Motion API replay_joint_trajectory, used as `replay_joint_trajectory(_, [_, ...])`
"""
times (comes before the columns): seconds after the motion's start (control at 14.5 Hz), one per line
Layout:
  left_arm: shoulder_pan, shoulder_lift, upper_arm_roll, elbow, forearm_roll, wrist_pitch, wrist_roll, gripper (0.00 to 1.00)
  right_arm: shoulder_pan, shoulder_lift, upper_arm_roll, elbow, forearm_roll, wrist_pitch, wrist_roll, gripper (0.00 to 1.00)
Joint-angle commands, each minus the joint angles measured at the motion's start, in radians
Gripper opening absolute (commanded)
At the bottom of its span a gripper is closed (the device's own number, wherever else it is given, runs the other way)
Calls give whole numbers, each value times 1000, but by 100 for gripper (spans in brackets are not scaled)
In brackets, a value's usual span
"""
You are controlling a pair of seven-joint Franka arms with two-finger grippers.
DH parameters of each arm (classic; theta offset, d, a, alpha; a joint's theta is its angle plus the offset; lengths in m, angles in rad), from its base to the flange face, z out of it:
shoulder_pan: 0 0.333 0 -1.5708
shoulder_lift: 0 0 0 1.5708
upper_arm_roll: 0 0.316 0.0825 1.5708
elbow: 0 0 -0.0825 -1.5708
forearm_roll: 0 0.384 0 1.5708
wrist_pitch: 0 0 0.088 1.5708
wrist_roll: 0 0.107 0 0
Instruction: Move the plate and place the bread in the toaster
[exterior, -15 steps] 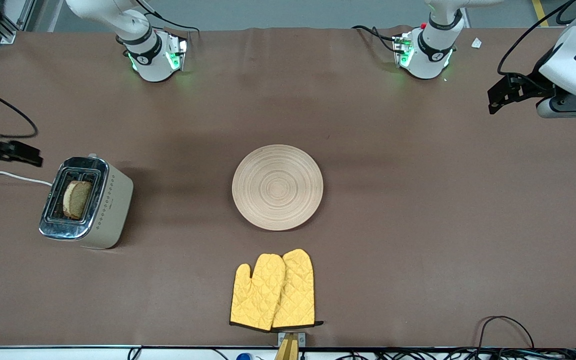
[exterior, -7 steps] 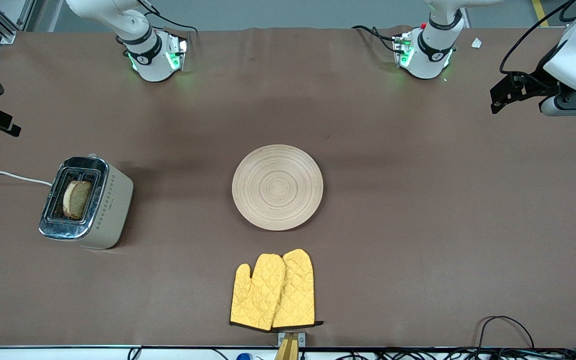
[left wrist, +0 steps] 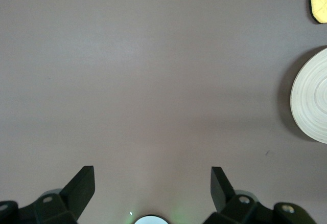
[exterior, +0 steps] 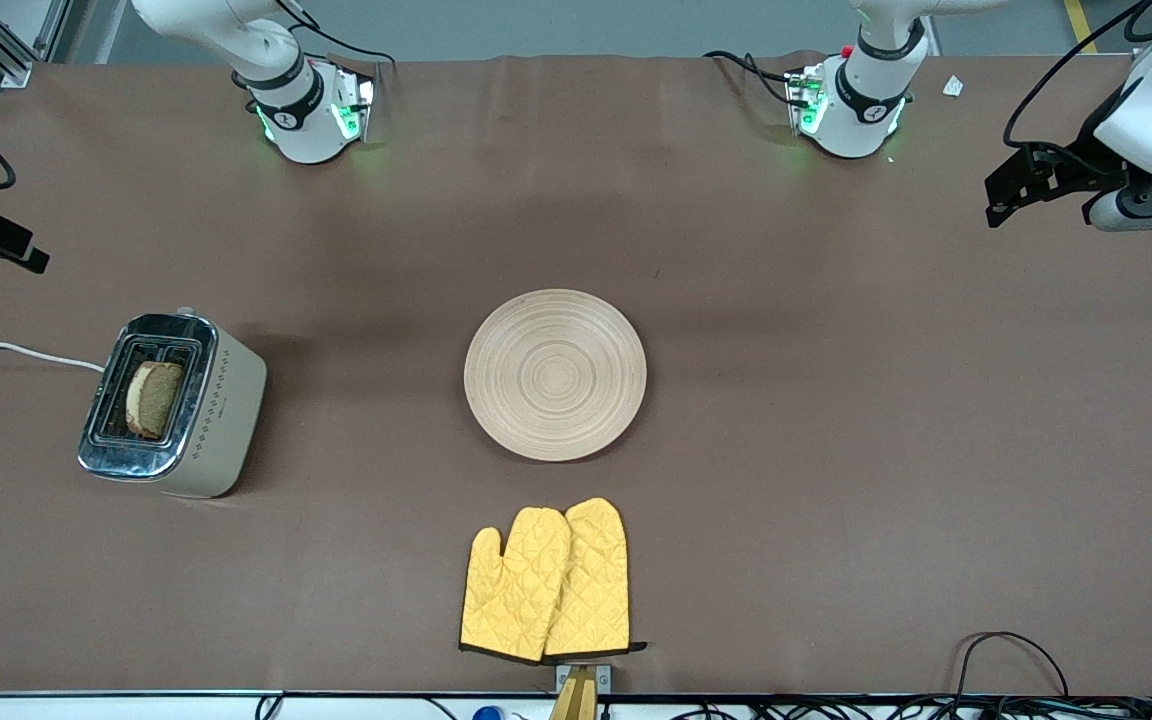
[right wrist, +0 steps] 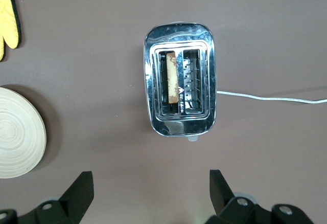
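The cream toaster (exterior: 221,415) stands toward the right arm's end of the table. The bread (exterior: 154,398) stands upright in one of its two slots. The right wrist view shows the toaster (right wrist: 180,37) from above with the bread (right wrist: 172,78) in the slot. The wooden plate (exterior: 555,374) lies bare at the table's middle. It also shows in the left wrist view (left wrist: 312,98) and the right wrist view (right wrist: 18,132). My right gripper (exterior: 6,245) is open and empty, raised over the table's edge at the right arm's end. My left gripper (exterior: 1011,190) is open and empty over the left arm's end.
A pair of yellow oven mitts (exterior: 548,582) lies nearer the front camera than the plate. The toaster's white cord (exterior: 16,350) runs off the table at the right arm's end. Black cables (exterior: 1011,655) lie at the near edge.
My right gripper has drawn back from beside the toaster toward the robots' bases. My left gripper has shifted slightly toward its own end. Bread, toaster and plate have not moved.
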Motion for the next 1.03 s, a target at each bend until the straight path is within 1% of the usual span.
replay_joint_trajectory(0.0, [3, 7, -2, 22, 16, -15, 13, 100, 28, -21, 5, -2, -9, 11, 31, 100])
replay_joint_trajectory(0.14, [3, 7, -2, 22, 16, -17, 11, 100, 13, -21, 17, -3, -9, 22, 31, 100])
replay_joint_trajectory(0.21, [3, 7, -2, 22, 16, -15, 11, 100, -33, -21, 61, -3, -9, 21, 31, 100])
replay_joint_trajectory(0.34, [3, 7, -2, 22, 16, -15, 13, 100, -157, -21, 193, -6, -11, 21, 31, 100])
replay_joint_trajectory(0.41, [3, 7, -2, 22, 16, -15, 13, 100, -205, -23, 240, -6, -11, 19, 32, 100])
replay_joint_trajectory(0.62, [2, 7, -4, 22, 8, -17, 13, 100, -282, -23, 311, -8, -11, 19, 31, 100])
replay_joint_trajectory(0.83, [3, 7, -2, 20, 2, -17, 13, 100, -404, -26, 441, -9, -11, 17, 31, 100])
replay_joint_trajectory(0.89, [3, 7, -2, 20, 2, -17, 13, 100, -426, -26, 465, -9, -11, 17, 32, 100])
replay_joint_trajectory(0.96, [3, 7, -2, 20, 2, -17, 13, 100, -428, -26, 466, -9, -11, 19, 31, 100])
